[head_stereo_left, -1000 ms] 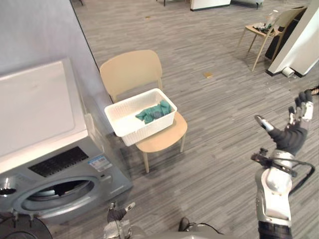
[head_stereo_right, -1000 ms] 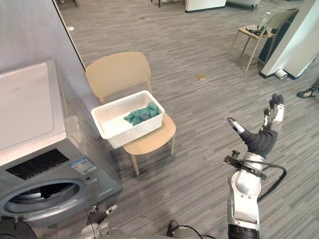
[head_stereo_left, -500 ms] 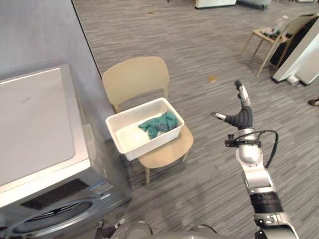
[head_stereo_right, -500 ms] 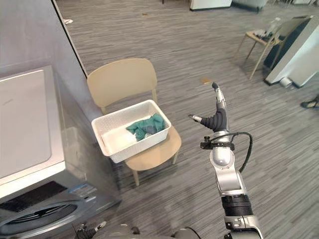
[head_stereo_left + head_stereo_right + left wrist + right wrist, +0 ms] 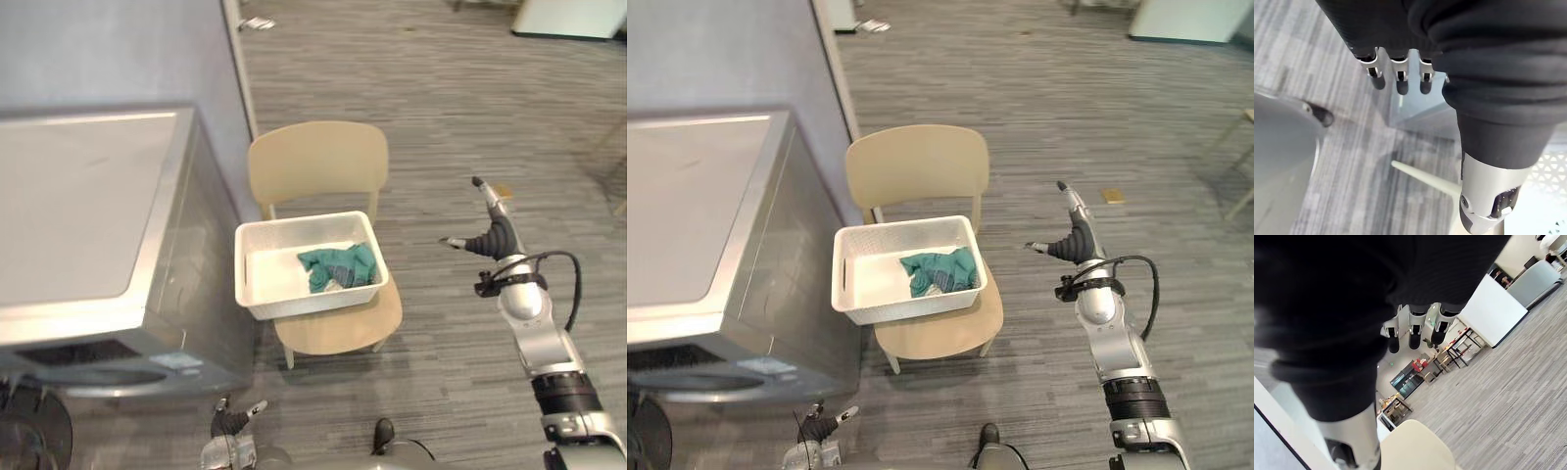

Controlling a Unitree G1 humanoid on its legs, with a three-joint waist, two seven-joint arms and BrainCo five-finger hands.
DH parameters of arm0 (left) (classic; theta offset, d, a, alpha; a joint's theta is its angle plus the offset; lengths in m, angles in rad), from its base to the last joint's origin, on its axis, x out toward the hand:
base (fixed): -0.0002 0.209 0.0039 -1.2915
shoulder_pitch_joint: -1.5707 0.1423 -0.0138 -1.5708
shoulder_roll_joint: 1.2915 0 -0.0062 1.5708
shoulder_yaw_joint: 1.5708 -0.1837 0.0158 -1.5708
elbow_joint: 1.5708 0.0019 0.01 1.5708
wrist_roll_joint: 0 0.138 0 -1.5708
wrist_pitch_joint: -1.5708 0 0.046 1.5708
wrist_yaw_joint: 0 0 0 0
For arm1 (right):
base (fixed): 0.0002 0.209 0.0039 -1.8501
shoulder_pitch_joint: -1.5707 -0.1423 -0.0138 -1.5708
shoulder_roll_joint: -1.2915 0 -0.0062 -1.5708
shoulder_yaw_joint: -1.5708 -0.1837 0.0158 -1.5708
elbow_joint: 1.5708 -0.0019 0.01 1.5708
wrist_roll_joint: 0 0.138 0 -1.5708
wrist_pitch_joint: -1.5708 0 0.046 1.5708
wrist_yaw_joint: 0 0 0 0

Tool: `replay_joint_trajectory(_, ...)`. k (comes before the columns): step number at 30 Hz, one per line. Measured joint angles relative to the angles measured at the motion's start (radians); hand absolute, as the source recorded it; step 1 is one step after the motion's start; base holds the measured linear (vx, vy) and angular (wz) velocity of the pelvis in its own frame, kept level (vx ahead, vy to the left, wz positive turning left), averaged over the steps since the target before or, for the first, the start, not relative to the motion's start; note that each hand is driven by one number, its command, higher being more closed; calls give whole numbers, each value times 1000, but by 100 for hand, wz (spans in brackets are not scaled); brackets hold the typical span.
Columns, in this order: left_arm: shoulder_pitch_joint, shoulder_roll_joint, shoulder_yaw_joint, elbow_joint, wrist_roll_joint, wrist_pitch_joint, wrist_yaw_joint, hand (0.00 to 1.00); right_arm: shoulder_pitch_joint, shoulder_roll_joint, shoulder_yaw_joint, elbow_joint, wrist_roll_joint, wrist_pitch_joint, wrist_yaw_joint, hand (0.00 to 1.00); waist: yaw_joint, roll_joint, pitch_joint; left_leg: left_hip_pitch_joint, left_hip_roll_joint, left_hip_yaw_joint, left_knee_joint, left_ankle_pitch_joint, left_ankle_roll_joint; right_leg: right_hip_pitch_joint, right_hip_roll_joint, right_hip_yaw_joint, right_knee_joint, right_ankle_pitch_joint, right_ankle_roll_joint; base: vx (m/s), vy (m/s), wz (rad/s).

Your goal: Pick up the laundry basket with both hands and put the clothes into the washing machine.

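Observation:
A white laundry basket (image 5: 257, 280) sits on the seat of a beige chair (image 5: 317, 166), with green clothes (image 5: 337, 266) bunched at its right end. The grey washing machine (image 5: 88, 206) stands just left of the chair, the rim of its front opening (image 5: 103, 378) showing low down. My right hand (image 5: 489, 235) hovers open in the air to the right of the basket, well apart from it, fingers straight and thumb spread. Low at the bottom edge my left hand (image 5: 231, 422) hangs open and holds nothing. The left wrist view shows its straight fingers (image 5: 1398, 78) above the floor near a chair leg (image 5: 1426, 178).
A grey wall panel (image 5: 118, 49) rises behind the machine. Grey wood-pattern floor (image 5: 441, 88) spreads open behind and to the right of the chair. In the right wrist view, past my fingers (image 5: 1411, 331), are a white counter (image 5: 1489, 314) and distant furniture.
The camera has swung, so the whole scene shifted. My right hand came in from the far right and now hovers nearer the basket's right side. My left hand stays low.

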Motion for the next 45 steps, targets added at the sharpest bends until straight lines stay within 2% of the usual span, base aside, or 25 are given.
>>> replay_joint_trajectory(2,-1,7,0,-4,-5,0,1,0,-26,-12,-27,19,1,-3,1,0,-1,-9,5,-32,15,80,-15,48,10,21,-4,-68,-44,12,-19,13,-86,102)
replay_joint_trajectory(4,7,13,-1,-19,-29,1,2,0,-91,-14,-36,115,1,2,-1,0,6,-13,9,-58,23,152,-61,95,-2,30,-3,-125,-83,26,-34,-56,-12,72)
replay_joint_trajectory(6,9,12,-2,-23,-38,1,2,0,-111,-14,-28,156,2,4,-1,0,9,-10,14,-58,20,150,-93,110,-5,38,-2,-142,-102,37,-33,-72,9,39)
replay_joint_trajectory(10,6,15,-7,-49,-41,-1,1,0,-152,-24,22,192,33,3,5,0,4,-11,63,-80,1,177,-131,111,-5,30,-7,-154,-157,79,-24,-139,62,12)
replay_joint_trajectory(15,-26,47,-12,-80,-60,-7,2,0,-223,-47,126,276,30,2,62,0,15,-30,141,-157,-34,178,-158,141,17,-21,-30,-160,-221,149,-14,-179,77,10)
replay_joint_trajectory(17,-49,62,-12,-83,-79,-15,3,0,-270,-91,167,331,25,3,78,0,34,-33,181,-181,-45,174,-192,172,27,-53,-37,-161,-230,167,-9,-125,31,7)
replay_joint_trajectory(22,-86,87,-13,-104,-136,-23,7,0,-411,-140,183,485,-30,26,77,0,36,-58,257,-222,-54,169,-245,222,29,-103,-37,-167,-257,215,-19,-60,15,3)
replay_joint_trajectory(24,-103,94,-26,-144,-174,-32,6,0,-488,-165,219,561,-44,37,58,0,39,-61,293,-235,-54,170,-250,231,30,-121,-37,-164,-259,224,-18,-22,12,-6)
replay_joint_trajectory(26,-127,99,-43,-174,-235,-47,6,0,-557,-190,263,639,-83,46,48,0,58,-60,319,-253,-55,173,-253,235,30,-142,-35,-156,-266,236,-23,-12,5,-13)
replay_joint_trajectory(30,-173,101,-45,-244,-344,-73,10,0,-707,-225,339,769,-179,49,28,0,62,-62,369,-293,-57,172,-252,246,32,-178,-34,-155,-279,259,-21,-1,4,-3)
replay_joint_trajectory(35,-223,103,-50,-276,-444,-107,10,0,-805,-291,391,826,-200,65,0,0,76,-59,405,-339,-59,146,-237,246,32,-202,-35,-168,-279,266,-16,-5,28,9)
replay_joint_trajectory(38,-241,103,-72,-285,-471,-110,13,0,-843,-311,428,855,-199,82,-29,0,88,-60,412,-374,-60,123,-227,247,33,-218,-36,-186,-279,266,-16,-22,29,16)
replay_joint_trajectory(45,-247,91,-82,-288,-470,-110,24,0,-882,-323,458,849,-200,88,-30,0,109,-63,416,-403,-58,116,-220,247,33,-238,-34,-188,-278,266,-16,-32,38,3)
